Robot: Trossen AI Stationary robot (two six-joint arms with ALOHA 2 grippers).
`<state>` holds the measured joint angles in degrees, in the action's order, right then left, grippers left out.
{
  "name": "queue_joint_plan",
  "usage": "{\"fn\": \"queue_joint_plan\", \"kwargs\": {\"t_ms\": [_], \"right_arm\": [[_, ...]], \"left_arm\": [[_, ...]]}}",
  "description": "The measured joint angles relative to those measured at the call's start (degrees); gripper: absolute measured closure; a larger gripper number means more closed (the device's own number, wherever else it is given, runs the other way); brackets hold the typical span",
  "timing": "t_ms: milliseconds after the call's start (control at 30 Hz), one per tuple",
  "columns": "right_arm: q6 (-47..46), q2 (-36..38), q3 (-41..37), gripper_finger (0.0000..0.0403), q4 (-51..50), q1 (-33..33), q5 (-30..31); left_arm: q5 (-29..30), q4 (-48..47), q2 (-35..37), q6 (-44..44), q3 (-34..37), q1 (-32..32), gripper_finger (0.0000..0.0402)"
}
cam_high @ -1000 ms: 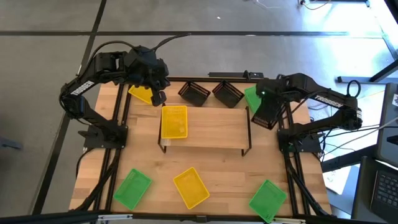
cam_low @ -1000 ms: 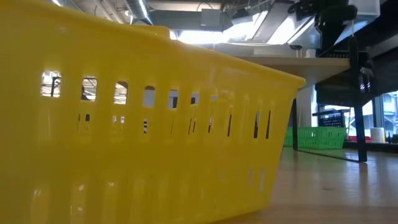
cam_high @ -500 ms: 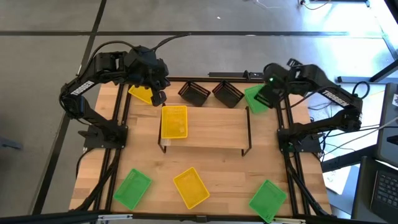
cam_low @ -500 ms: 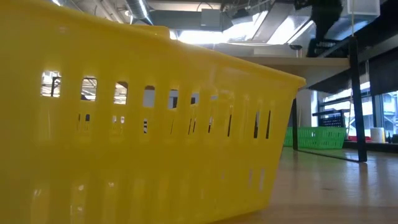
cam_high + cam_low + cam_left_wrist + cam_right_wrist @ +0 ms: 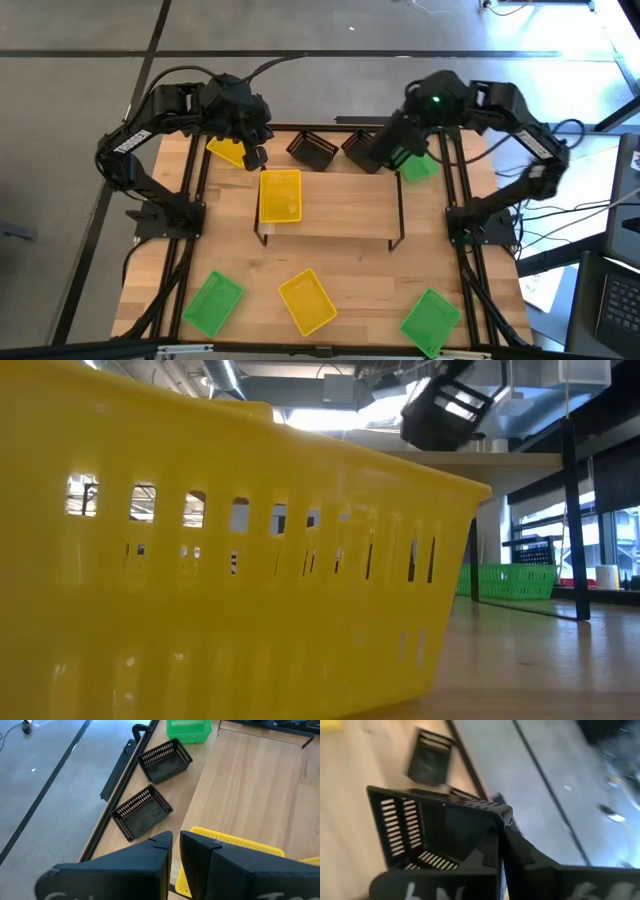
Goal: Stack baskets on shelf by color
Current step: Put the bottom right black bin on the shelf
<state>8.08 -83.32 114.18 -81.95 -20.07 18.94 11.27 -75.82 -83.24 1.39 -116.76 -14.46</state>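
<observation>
My right gripper [image 5: 398, 138] is shut on a black basket [image 5: 373, 152] and carries it high above the table's far edge, over two other black baskets [image 5: 312, 150] that rest there. In the low view the carried basket [image 5: 443, 412] hangs tilted in the air. A yellow basket [image 5: 280, 195] stands on the left end of the shelf [image 5: 345, 208]. My left gripper [image 5: 255, 155] hovers shut just beyond that basket's far end, touching nothing. A second yellow basket [image 5: 225, 150] lies behind it. My right gripper pinches the black basket by one side wall at its rim [image 5: 497, 827], near a corner, with one finger [image 5: 440, 880] inside and the other [image 5: 545, 870] outside. The basket is lifted clear and tilted, its open side facing the wrist camera.
A green basket [image 5: 418, 162] lies off the shelf's far right corner. Near the table's near edge lie a green basket [image 5: 213, 303], a yellow one [image 5: 307, 300] and another green one [image 5: 430, 320]. The shelf's middle and right part [image 5: 360, 200] are bare wood.
My right gripper has carried the black basket from beside the shelf's right end upward and toward the far left, until it is above the black baskets at the far edge. The basket has tipped on the way. The green basket it covered now shows.
</observation>
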Motion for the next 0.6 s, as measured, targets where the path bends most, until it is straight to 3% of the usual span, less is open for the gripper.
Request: {"fn": "queue_joint_plan", "kwargs": {"t_ms": [333, 600], "right_arm": [[6.02, -14.75, 14.76, 0.0403, -0.55, 2.69, -22.70], [8.83, -21.40, 16.22, 0.0403, -0.66, 4.91, -31.92]], "left_arm": [[-0.04, -0.01, 0.00, -0.02, 0.01, 0.00, 0.0374], [-3.07, -0.04, 0.00, -0.03, 0.01, 0.02, 0.0374]]}}
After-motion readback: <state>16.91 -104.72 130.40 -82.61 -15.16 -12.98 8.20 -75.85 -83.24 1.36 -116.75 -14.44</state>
